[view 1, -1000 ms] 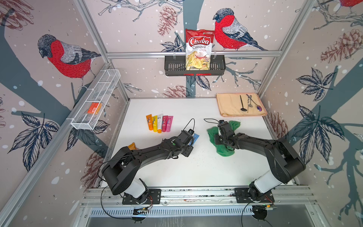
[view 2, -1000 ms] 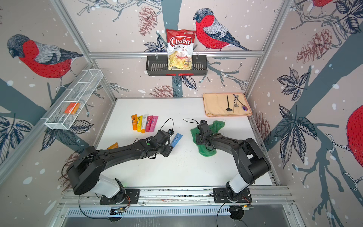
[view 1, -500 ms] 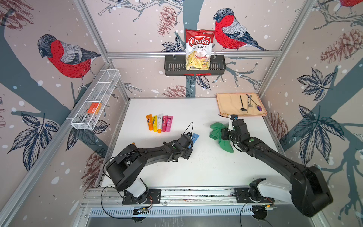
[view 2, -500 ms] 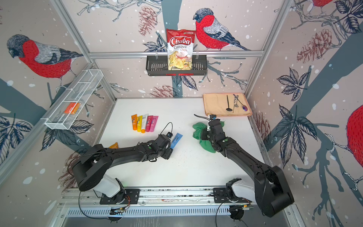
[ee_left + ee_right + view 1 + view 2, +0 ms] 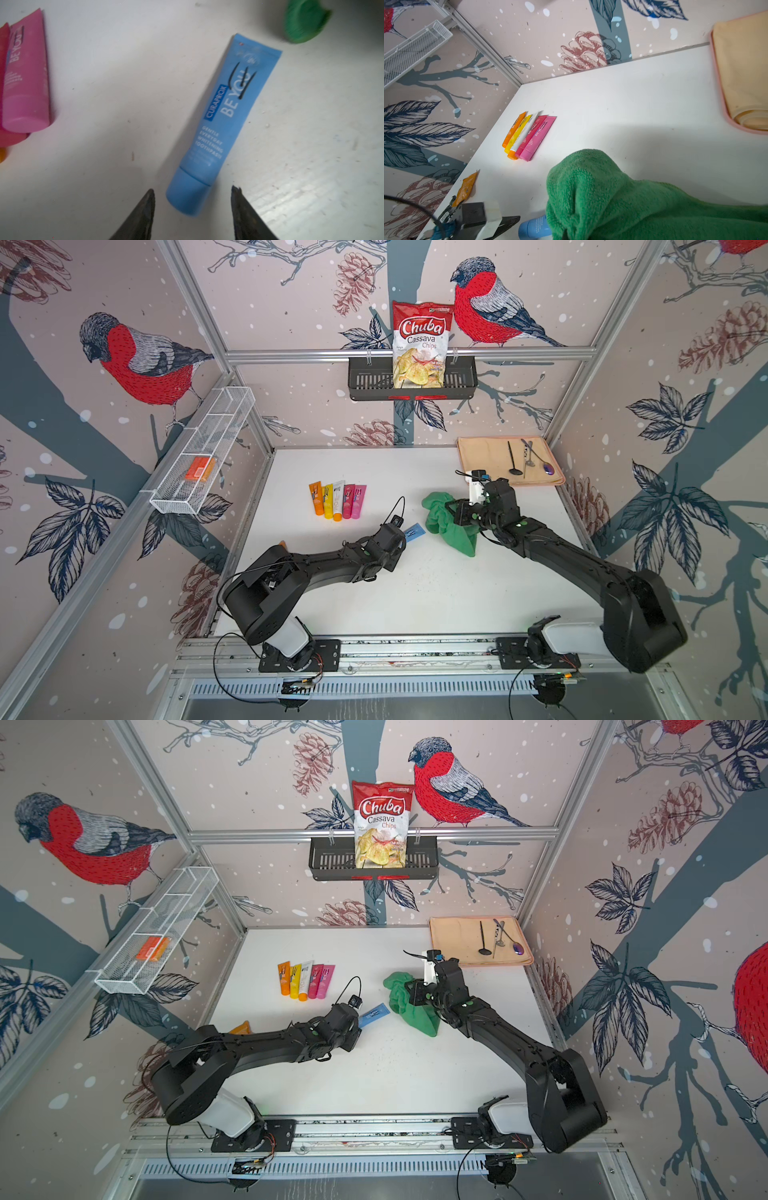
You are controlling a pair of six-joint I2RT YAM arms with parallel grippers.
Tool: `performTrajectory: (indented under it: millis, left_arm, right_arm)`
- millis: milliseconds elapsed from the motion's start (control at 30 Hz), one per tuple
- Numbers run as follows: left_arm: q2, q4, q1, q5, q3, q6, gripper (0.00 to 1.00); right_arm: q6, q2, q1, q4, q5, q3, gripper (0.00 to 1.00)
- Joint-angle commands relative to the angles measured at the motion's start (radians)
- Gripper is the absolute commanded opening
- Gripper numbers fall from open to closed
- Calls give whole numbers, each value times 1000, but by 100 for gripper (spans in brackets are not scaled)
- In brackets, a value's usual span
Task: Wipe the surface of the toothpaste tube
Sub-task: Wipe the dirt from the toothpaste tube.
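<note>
A blue toothpaste tube (image 5: 224,124) with black pen marks lies flat on the white table (image 5: 436,593), seen in both top views (image 5: 413,531) (image 5: 374,1016). My left gripper (image 5: 192,188) is open, its jaws standing on either side of the tube's cap end with a gap on each side. My right gripper (image 5: 451,512) is shut on a green cloth (image 5: 446,526), which hangs bunched just right of the tube's flat end. In the right wrist view the green cloth (image 5: 612,197) hides the jaws and covers part of the tube (image 5: 533,228).
Several coloured tubes (image 5: 337,499) lie in a row at the back left. An orange packet (image 5: 241,1028) sits by the left arm. A beige mat (image 5: 478,456) with utensils is at the back right. A wire shelf (image 5: 199,456) and a basket with a chips bag (image 5: 417,344) hang on the walls.
My right gripper has shut on the green cloth and lifted it off the table into a bunch, its elbow swinging out to the right. My left jaws have narrowed slightly at the tube's cap.
</note>
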Motion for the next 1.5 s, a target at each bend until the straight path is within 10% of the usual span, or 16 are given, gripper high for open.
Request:
performTrajectory:
  millis: [0,233,533,1467]
  left_arm:
    - [1,103,2,115,25,72,61]
    - [102,-67,48,141,158,121,60]
    - [-79,161,134,356,-73,12,56]
    - [95,139,134,320,-25,38,19]
  right_arm:
    - [2,72,3,51,-61,30,0]
    - [16,199,29,63,-124,101,0]
    - [-3,272,87,24,-132,182,0]
    - [-24,536,221,-52,-94,290,0]
